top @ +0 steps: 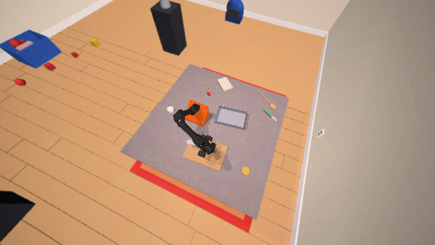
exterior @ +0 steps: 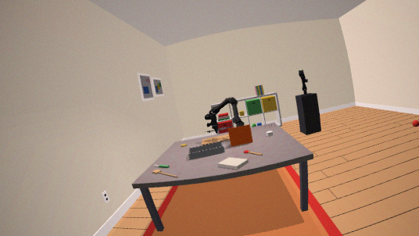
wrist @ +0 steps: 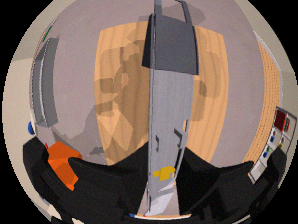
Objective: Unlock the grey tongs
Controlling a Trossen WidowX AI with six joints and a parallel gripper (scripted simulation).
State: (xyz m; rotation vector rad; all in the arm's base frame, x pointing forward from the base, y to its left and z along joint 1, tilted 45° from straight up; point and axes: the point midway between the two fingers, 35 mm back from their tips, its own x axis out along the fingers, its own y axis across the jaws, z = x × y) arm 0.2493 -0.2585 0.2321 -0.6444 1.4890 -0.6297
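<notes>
My gripper [top: 208,148] [wrist: 164,143] is shut on the grey tongs [wrist: 172,100] and holds them above the wooden board [top: 215,165] [exterior: 210,141] [wrist: 216,60]. In the wrist view the tongs run up the middle from between my fingers to a darker grey end part. Their two arms look close together. I cannot tell the state of the gravity lock. Shadows of arm and tongs fall on the board. The grey roasting tin [top: 216,118] [exterior: 206,151] [wrist: 46,85] stands apart from the board, with nothing across it.
An orange block [top: 199,114] [exterior: 240,135] [wrist: 64,159] stands beside the arm, near the tin. A yellow disc [top: 245,170] [exterior: 184,145] lies beyond the board. A white book [top: 225,83] [exterior: 233,162], a green-handled tool [top: 268,113] and a wooden tool [top: 264,98] lie beyond the tin.
</notes>
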